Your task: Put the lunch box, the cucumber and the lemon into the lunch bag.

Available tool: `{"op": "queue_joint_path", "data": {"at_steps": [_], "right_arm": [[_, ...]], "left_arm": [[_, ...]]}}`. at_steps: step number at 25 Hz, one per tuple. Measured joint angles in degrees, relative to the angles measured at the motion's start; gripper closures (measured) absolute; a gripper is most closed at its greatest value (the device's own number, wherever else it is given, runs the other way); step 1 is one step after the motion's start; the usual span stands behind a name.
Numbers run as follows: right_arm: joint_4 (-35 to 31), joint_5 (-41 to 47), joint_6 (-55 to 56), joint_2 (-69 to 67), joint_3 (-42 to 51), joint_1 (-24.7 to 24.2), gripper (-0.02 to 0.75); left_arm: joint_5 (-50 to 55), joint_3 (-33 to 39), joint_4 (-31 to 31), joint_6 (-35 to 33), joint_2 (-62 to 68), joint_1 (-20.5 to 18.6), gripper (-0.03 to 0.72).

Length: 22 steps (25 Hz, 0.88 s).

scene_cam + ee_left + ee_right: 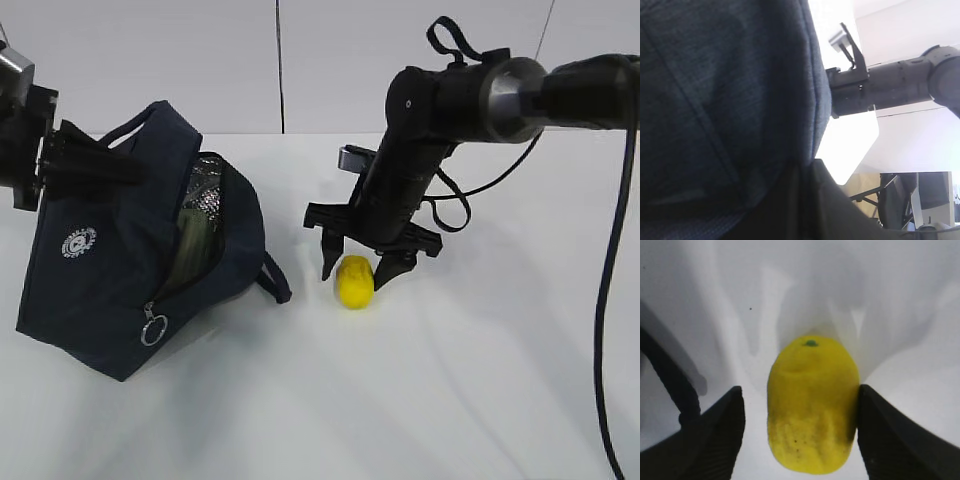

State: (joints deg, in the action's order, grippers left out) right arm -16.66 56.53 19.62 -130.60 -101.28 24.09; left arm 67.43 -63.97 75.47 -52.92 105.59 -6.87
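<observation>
The navy lunch bag (pixel 100 270) leans on the table at the left, its zipper open, and its fabric fills the left half of the left wrist view (pixel 725 100). A pale green edge, seemingly the lunch box lid (pixel 193 243), shows inside against the silver lining. The cucumber is hidden. My left gripper (pixel 95 165) is shut on the bag's top edge. The yellow lemon (pixel 354 282) lies on the table right of the bag. My right gripper (pixel 355 277) is open and straddles the lemon (pixel 812 405). The right finger (pixel 890 435) touches it, and the left finger (pixel 715 435) stands a little apart.
The zipper's metal ring pull (pixel 153 329) hangs at the bag's front, below the white logo (pixel 79 243). A loop handle (pixel 272 280) trails onto the white table (pixel 400 400) towards the lemon. The right arm's cable (pixel 605 300) hangs at the far right.
</observation>
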Motion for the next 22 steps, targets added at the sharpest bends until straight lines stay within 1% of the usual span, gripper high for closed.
{"op": "queue_joint_path", "data": {"at_steps": [5,7,10,14,18,22], "right_arm": [[1.1,0.1,0.0,-0.2,-0.1,0.1,0.237],[1.7,0.4,0.0,-0.2,-0.3,0.1,0.274],[2.6,1.2,0.0,-0.2,-0.3,0.1,0.351],[3.0,1.6,0.0,-0.2,-0.4,0.1,0.402],[3.0,4.6,-1.1,-0.2,-2.8,0.1,0.411],[2.0,9.3,-2.6,-0.2,-9.6,0.1,0.411]], "left_arm": [[0.0,0.0,0.0,0.0,0.0,0.0,0.691],[0.0,0.0,0.0,0.0,0.0,0.0,0.691],[0.0,0.0,0.0,0.0,0.0,0.0,0.691],[0.0,0.0,0.0,0.0,0.0,0.0,0.691],[0.0,0.0,-0.1,0.0,0.0,0.0,0.691],[-0.3,0.0,-0.1,0.0,0.0,0.0,0.691]]}}
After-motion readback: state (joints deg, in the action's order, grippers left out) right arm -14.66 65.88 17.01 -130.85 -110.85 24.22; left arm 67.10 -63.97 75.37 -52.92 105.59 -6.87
